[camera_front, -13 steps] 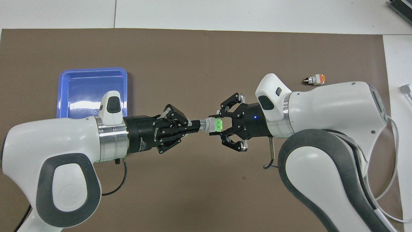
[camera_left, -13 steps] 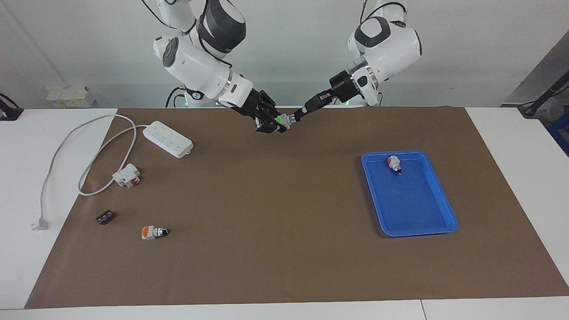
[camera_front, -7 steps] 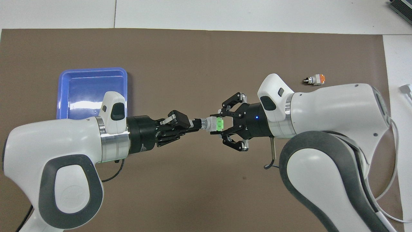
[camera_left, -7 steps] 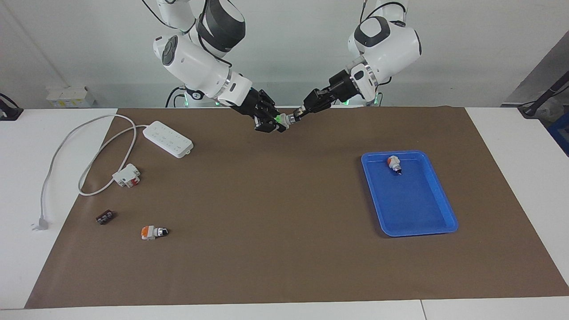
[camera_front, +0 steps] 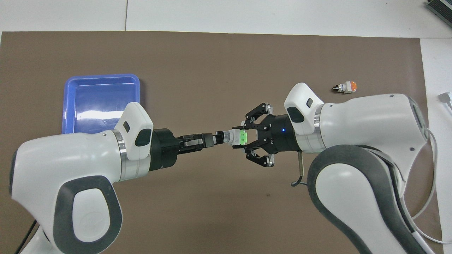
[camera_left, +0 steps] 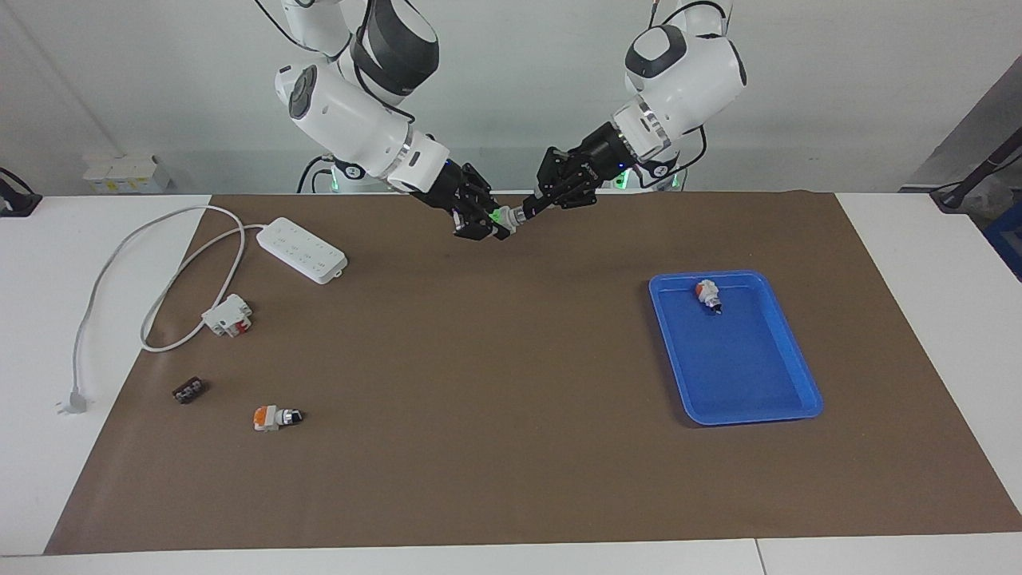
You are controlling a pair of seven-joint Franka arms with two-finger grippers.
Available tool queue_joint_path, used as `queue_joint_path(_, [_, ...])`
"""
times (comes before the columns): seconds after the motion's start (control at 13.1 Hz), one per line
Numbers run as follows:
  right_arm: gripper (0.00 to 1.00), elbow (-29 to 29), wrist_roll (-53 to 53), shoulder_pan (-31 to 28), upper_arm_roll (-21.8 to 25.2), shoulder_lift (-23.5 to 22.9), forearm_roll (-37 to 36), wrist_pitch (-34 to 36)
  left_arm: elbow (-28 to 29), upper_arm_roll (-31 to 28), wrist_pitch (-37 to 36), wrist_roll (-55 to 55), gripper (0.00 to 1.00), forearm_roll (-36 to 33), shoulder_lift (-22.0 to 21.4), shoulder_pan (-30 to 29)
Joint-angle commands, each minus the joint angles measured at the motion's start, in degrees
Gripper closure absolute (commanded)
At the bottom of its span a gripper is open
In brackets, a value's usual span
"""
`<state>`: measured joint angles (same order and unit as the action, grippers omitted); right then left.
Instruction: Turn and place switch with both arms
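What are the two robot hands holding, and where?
The small white-and-green switch: right gripper clamps its green-faced body, left gripper pinches its black knob.

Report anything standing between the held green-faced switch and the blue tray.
Nothing visible does. The green-faced white switch hangs above bare brown mat, gripped by the right gripper and left gripper. The blue plastic tray already holds one orange-faced switch; the rest is free.
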<state>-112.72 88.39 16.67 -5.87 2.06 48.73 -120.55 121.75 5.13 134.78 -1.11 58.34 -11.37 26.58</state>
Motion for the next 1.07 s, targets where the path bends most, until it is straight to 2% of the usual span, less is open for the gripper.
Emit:
queue_joint_path(0.0, [1.00, -0.5, -0.2, -0.1, -0.3, 1.6, 1.5, -1.5, 0.6, -0.1, 0.3, -6.6, 1.00, -2.5, 0.4, 3.1])
queue_joint_path(0.53, [1.00, -0.9, 0.1, -0.1, -0.3, 1.7, 1.1, -2.2, -0.5, -0.1, 0.4, -21.1, 1.00, -2.5, 0.4, 2.8])
queue_joint_path(0.99, [1.00, -1.6, 0.2, -0.1, -0.3, 2.1, 0.9, -2.6, -0.5, -0.3, 0.4, -25.1, 1.00, -2.6, 0.4, 1.6])
